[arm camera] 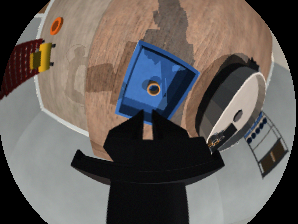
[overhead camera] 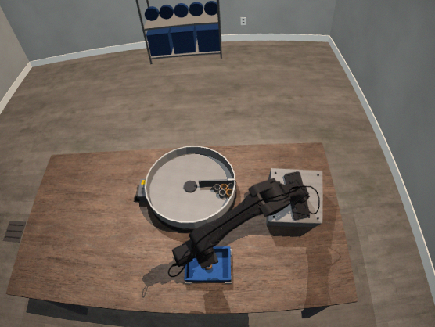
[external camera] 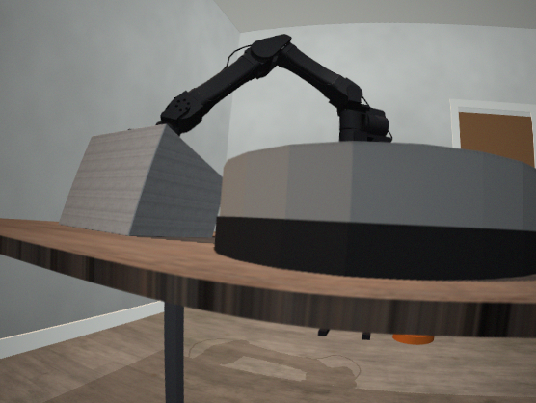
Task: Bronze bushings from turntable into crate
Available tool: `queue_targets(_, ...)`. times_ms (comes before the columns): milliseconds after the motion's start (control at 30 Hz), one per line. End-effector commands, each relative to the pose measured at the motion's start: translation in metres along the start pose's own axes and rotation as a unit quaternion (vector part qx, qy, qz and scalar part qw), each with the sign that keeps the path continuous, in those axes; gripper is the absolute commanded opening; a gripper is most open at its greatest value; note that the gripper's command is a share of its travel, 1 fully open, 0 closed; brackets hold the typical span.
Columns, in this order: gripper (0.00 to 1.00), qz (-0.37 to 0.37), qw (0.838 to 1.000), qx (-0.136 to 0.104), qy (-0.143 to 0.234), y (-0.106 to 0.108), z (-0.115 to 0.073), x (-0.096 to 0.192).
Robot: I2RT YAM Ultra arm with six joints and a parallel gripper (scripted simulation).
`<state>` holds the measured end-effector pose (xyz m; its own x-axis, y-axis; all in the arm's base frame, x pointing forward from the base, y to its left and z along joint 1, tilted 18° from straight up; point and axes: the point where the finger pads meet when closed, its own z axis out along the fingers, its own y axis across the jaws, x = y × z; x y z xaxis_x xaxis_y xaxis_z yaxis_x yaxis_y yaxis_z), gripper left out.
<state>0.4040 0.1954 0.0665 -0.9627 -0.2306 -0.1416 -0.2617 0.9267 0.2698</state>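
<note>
Bronze bushing (arm camera: pixel 153 90) lies in blue crate (arm camera: pixel 174 72); gripper (arm camera: pixel 152 124) above, narrow, probably empty, so drop looks done.

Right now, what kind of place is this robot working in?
Probably a small workshop or parts-sorting room: a wooden table carries a round turntable of bushings and a blue crate, and a shelf rack of blue bins stands against the far wall.
</note>
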Motion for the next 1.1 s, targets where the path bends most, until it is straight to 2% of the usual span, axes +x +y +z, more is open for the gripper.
queue_targets(0,0.14,-0.003,1.000,-0.005,-0.026,0.0007,-0.0230,-0.0108)
queue_targets(1067,0.14,-0.003,1.000,-0.005,-0.026,0.0007,-0.0287,-0.0103)
